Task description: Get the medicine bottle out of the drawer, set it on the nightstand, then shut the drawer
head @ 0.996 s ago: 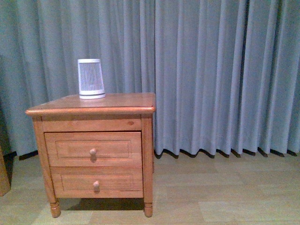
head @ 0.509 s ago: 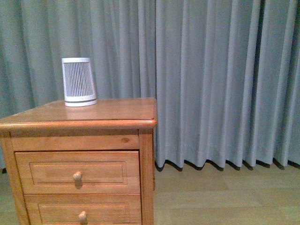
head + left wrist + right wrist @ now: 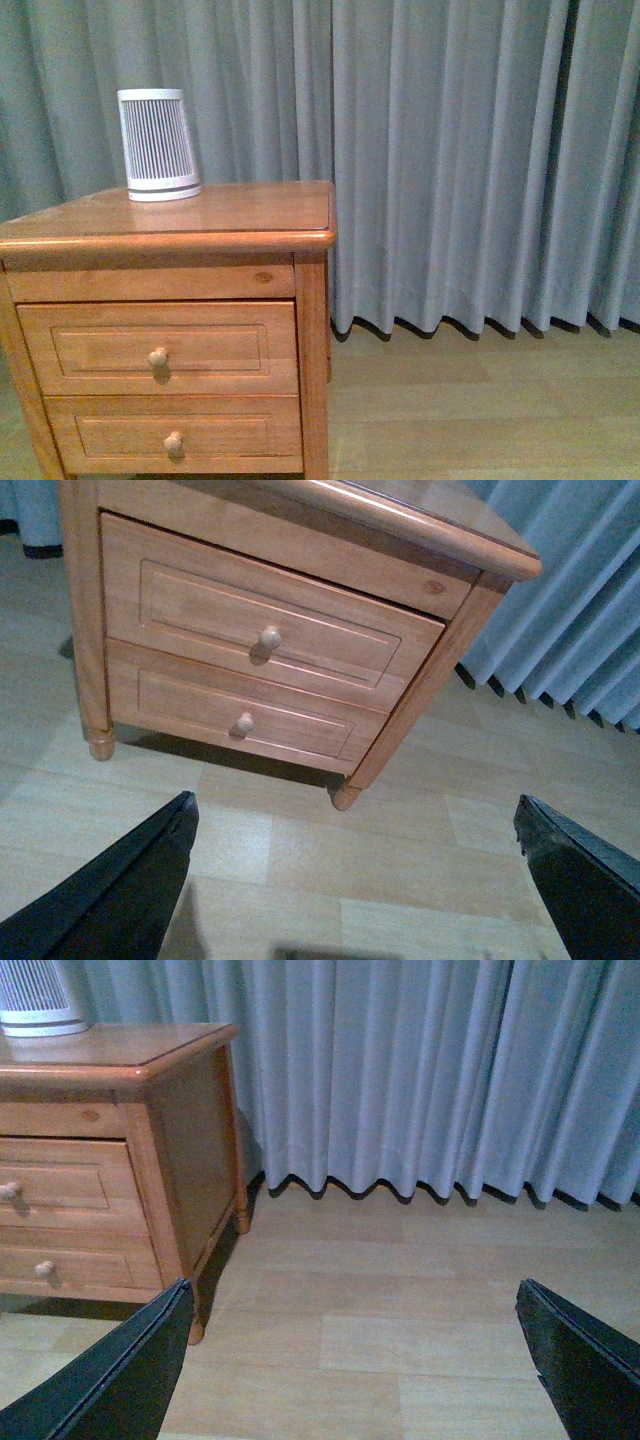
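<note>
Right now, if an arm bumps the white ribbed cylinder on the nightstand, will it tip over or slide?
The cylinder is wider at its base, so it probably resists tipping. The nightstand top looks smooth and glossy, so it would likely slide. Its slatted shell suggests thin plastic, perhaps light.

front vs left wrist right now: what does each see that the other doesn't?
Front only: the white ribbed tapered cylinder standing on the orange-brown wooden nightstand's top. Left wrist only: the left gripper, its black fingers spread wide, and the nightstand's short turned feet. Both: the upper drawer and lower drawer, each with a round wooden knob, the grey-blue curtain and pale wood floor.
</note>
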Tool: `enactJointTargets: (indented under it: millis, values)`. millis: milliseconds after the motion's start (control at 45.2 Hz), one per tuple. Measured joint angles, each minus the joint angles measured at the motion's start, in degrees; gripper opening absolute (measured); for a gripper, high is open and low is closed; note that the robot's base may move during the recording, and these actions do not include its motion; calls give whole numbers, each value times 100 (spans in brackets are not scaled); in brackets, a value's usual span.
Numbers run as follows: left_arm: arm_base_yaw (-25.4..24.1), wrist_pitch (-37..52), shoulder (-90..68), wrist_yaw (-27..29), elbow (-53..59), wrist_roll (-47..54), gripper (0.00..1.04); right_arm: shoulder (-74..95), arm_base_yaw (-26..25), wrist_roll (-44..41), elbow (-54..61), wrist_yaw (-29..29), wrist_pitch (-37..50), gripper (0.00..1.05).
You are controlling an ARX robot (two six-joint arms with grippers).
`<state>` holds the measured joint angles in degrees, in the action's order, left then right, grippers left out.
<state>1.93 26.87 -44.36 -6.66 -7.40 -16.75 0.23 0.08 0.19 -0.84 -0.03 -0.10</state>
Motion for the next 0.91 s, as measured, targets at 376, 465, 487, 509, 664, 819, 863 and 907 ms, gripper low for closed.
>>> enactJointTargets:
  millis: [376, 465, 487, 509, 664, 819, 863, 907]
  values:
    - [907, 2592, -4634, 717, -1716, 234, 98, 0, 0, 0, 0, 0, 0, 98]
    - [1010, 2780, -5193, 831, -2120, 238, 98, 0, 0, 0, 0, 0, 0, 98]
    - [1025, 2811, -5316, 852, -2214, 236, 98, 0, 0, 0, 0, 0, 0, 98]
    - [1038, 2833, -5438, 870, -2286, 236, 98, 0, 0, 0, 0, 2, 0, 98]
    - [1080, 3010, -6155, 1014, -2852, 315, 98, 0, 0, 0, 0, 2, 0, 98]
    - [1053, 3077, -6835, 1073, -3447, 575, 98, 0, 0, 0, 0, 0, 0, 98]
    - [1034, 3077, -6961, 1069, -3578, 614, 98, 0, 0, 0, 0, 0, 0, 98]
    - [997, 3077, -7119, 1071, -3759, 678, 98, 0, 0, 0, 0, 2, 0, 98]
